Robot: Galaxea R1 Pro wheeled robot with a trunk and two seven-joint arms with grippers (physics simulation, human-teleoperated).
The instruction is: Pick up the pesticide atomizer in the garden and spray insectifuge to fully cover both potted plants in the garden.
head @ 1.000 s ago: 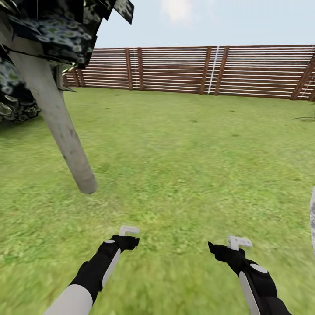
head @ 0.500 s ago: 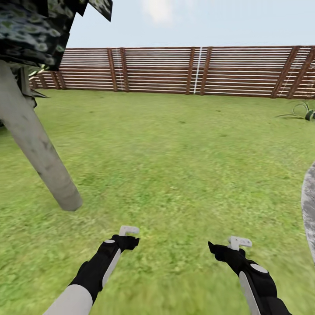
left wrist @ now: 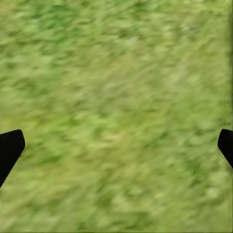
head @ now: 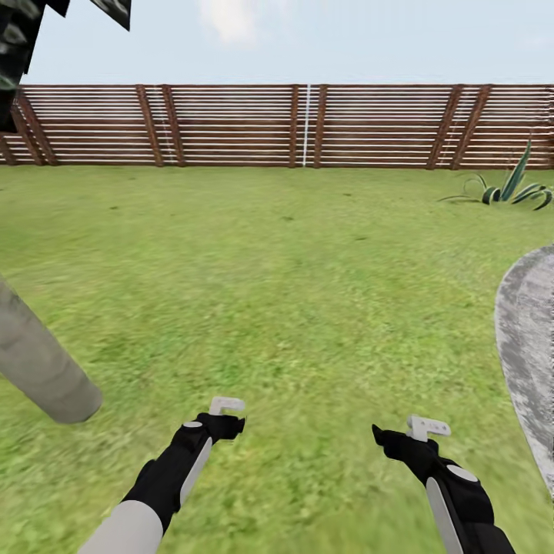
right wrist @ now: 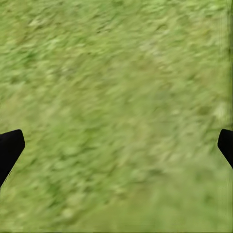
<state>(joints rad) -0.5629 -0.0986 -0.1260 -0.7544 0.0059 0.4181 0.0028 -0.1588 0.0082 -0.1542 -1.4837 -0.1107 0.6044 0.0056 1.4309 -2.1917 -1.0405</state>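
The pesticide atomizer is out of view. A low rosette of pointed green leaves [head: 504, 188], growing straight from the lawn, stands far off at the right by the fence. My left gripper [head: 225, 413] and right gripper [head: 425, 432] hang low over the lawn [head: 292, 292], side by side. In the left wrist view the left gripper [left wrist: 116, 150] is open, its dark fingertips [left wrist: 9, 150] wide apart over blurred grass. The right gripper [right wrist: 116, 150] is open in the same way, with nothing between its fingers.
A leaning grey palm trunk [head: 38, 369] stands close on the left, with dark foliage [head: 15, 46] above it. Grey stone paving [head: 531, 338] curves in at the right. A brown slatted fence [head: 308, 127] closes off the far side of the garden.
The camera has swung to the right: the trunk and foliage slid off to the left, and the rosette plant and grey paving came further into view. Both arms hold the same pose.
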